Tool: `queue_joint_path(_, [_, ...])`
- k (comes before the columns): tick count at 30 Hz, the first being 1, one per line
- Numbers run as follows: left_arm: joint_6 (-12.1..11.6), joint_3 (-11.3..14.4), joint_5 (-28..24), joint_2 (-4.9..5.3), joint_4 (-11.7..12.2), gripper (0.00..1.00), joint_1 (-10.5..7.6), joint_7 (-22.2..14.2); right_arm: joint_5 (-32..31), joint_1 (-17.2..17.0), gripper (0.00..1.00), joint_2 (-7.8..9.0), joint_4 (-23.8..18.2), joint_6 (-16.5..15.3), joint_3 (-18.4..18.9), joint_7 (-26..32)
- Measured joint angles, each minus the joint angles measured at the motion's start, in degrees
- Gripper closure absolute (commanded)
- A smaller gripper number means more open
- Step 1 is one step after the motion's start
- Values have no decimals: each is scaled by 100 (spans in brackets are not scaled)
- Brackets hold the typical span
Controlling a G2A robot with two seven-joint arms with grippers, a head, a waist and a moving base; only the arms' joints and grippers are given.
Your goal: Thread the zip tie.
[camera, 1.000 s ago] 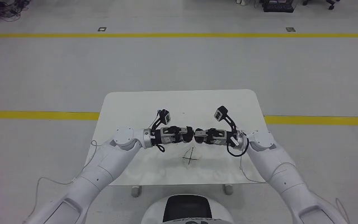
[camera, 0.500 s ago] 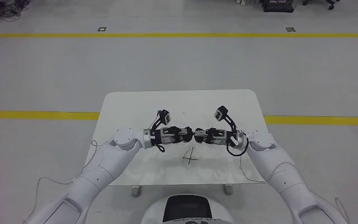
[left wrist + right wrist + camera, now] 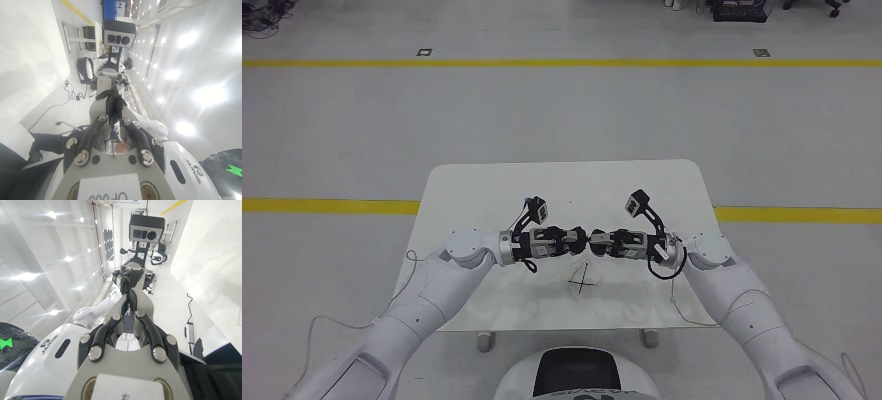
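The zip tie [image 3: 113, 140] is a thin black strip running back from between my left gripper's fingertips toward its wrist. My left gripper [image 3: 112, 106] is shut on it. In the top view both grippers hang above the middle of the white table [image 3: 482, 190], meeting tip to tip: the left gripper [image 3: 578, 240] and the right gripper [image 3: 597, 241]. My right gripper [image 3: 128, 298] has its fingers pressed together, shut on the tie's far end right against the left gripper's tips [image 3: 130, 276]. The tie itself is too thin to make out in the top view.
A small black cross mark [image 3: 582, 281] is on the table just in front of the grippers. The table's rounded far edge [image 3: 562, 163] lies beyond them. Yellow floor lines [image 3: 342, 205] run past the table on both sides.
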Motion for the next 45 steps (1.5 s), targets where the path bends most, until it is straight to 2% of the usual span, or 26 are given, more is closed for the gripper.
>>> queue_joint_path(10, [-254, -97, 51, 30, 68, 100, 17, -121, 12, -208, 0, 84, -120, -39, 267, -118])
queue_joint_path(15, [-586, -164, 109, 54, 69, 100, 61, -229, 65, -378, 0, 117, -349, -51, 417, -385])
queue_joint_path(23, [-598, -163, 124, 54, 64, 100, 65, -211, 63, -374, 0, 116, -342, -49, 413, -376])
queue_joint_path(25, [-657, -189, 268, 56, 71, 100, 75, -30, 63, -374, 0, 116, -342, -49, 413, -376])
queue_joint_path(26, [-670, -247, 413, 61, 51, 100, 85, 90, 63, -374, 0, 116, -342, -49, 413, -377])
queue_joint_path(28, [-671, -397, 472, 64, -19, 100, 156, 105, 63, -374, 0, 116, -342, -49, 413, -377])
queue_joint_path(30, [-669, -634, 543, 72, -136, 100, 258, -24, 63, -374, 0, 116, -342, -49, 413, -377])
queue_joint_path(34, [-668, -1058, 1165, 54, -370, 100, 526, -167, 63, -374, 0, 116, -342, -49, 413, -377])
queue_joint_path(38, [-668, -1395, 1750, -8, -557, 100, 747, -365, 63, -374, 0, 116, -342, -49, 413, -377])
queue_joint_path(41, [-668, -1577, 2093, -73, -646, 100, 850, -406, 63, -374, 0, 116, -342, -49, 413, -377])
queue_joint_path(45, [-668, -1684, 2187, -126, -729, 100, 903, -441, 63, -374, 0, 116, -342, -49, 413, -377])
